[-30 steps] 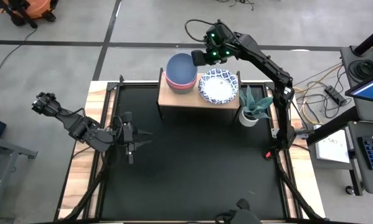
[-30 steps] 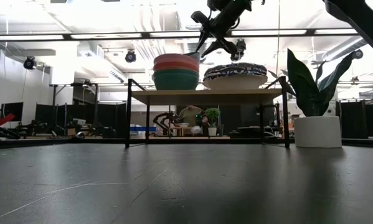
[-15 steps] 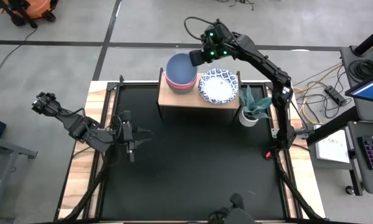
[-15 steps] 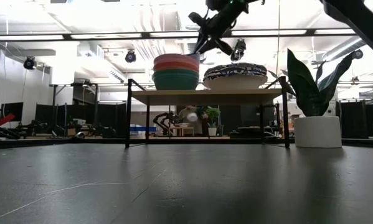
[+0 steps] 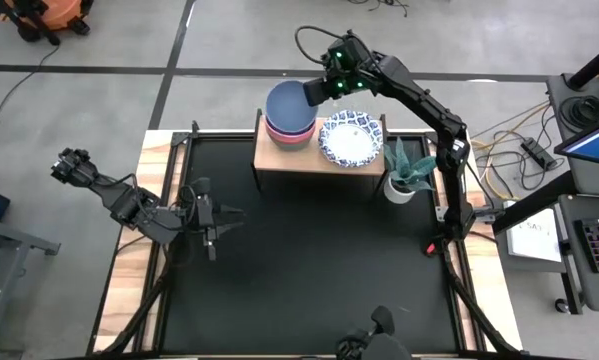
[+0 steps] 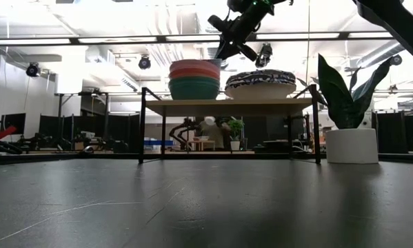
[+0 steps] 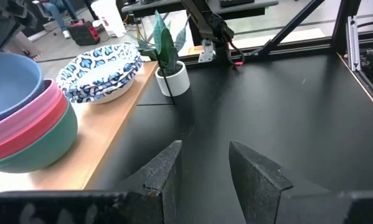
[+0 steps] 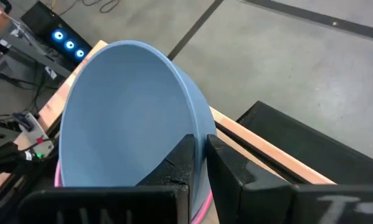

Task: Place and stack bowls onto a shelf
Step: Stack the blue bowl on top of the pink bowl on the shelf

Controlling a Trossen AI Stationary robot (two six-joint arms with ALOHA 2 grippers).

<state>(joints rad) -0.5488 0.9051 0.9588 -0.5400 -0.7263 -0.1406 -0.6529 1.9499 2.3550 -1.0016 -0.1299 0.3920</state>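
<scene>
High view first: the slate-blue bowl (image 5: 290, 107) sits on top of a nested stack on the left half of the shelf (image 5: 279, 158), with a pink bowl (image 5: 287, 139) showing just under it. From table height the stack reads, top down, pink, then a red bowl (image 6: 194, 71), then a green bowl (image 6: 194, 88) resting on the board. Beside it, on the right half of the shelf, lies a stack of white bowls with blue patterned rims (image 5: 351, 138), close to the coloured stack; I cannot count them.

The right gripper (image 5: 314, 89) is at the far right edge of the blue bowl. Its wrist camera shows the two fingers (image 8: 233, 171) closed narrowly over the rim, one inside the bowl and one outside, pinching the bowl's wall.

A potted plant (image 5: 407, 170) stands on the black table (image 5: 309, 270) just right of the shelf.

The left gripper (image 5: 224, 218) hovers low over the table's left side, well away from the shelf, fingers spread apart and holding nothing.
</scene>
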